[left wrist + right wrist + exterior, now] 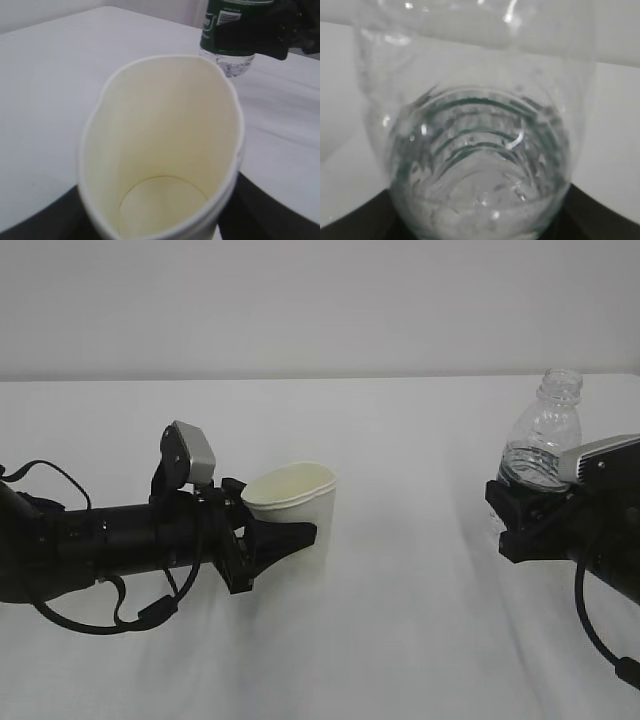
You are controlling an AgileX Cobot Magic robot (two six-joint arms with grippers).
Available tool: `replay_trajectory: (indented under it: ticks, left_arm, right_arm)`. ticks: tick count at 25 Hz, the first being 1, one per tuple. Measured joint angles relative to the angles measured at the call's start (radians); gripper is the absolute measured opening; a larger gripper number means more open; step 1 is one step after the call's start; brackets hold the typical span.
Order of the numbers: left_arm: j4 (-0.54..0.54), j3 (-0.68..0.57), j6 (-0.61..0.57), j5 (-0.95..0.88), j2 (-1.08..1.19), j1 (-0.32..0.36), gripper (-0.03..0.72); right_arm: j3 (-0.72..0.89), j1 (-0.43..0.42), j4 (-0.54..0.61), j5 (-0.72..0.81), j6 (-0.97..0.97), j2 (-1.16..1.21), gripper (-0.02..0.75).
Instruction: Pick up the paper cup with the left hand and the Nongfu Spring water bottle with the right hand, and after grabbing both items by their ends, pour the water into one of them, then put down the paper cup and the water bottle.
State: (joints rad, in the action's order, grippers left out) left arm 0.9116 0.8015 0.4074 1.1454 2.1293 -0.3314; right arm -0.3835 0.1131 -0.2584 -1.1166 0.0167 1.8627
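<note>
White tabletop (400, 640) is filling the scene, with a pale wall running behind it. Taking the paper cup (298, 502) as the landmark: the left hand (130, 535) is reaching in from the cup's left, and its gripper (272, 538) is clamping the cup's lower body between its jaws, squeezing the rim into an oval. The cup is standing roughly upright just above the table, mouth up and slightly toward the camera; the left wrist view is showing its inside dry. Well to the cup's right, the right hand (590, 530) is holding the Nongfu Spring water bottle (543, 440) by its lower end, its gripper (520, 510) pinching the labelled part. The bottle's long axis is standing near vertical, open neck up and higher than the cup's rim. A little water (480, 200) is sitting in its base. Pouring likely means bringing the neck leftward over the cup and tipping it.
</note>
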Motion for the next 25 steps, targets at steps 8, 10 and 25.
replay_trajectory:
  ticks: [8, 10, 25]
  left_arm:
    - [0.158, 0.059, 0.138, 0.000, 0.000, -0.016, 0.421]
    - [0.188, 0.075, 0.149, 0.000, 0.000, -0.034, 0.421]
    - [0.236, 0.192, 0.160, -0.168, 0.008, -0.142, 0.421]
  right_arm:
    - [0.019, 0.000, 0.000, 0.000, 0.000, 0.000, 0.428]
    - [0.021, 0.000, 0.000, 0.000, 0.002, 0.000, 0.428]
    - [0.050, 0.000, 0.000, 0.001, 0.050, -0.029, 0.428]
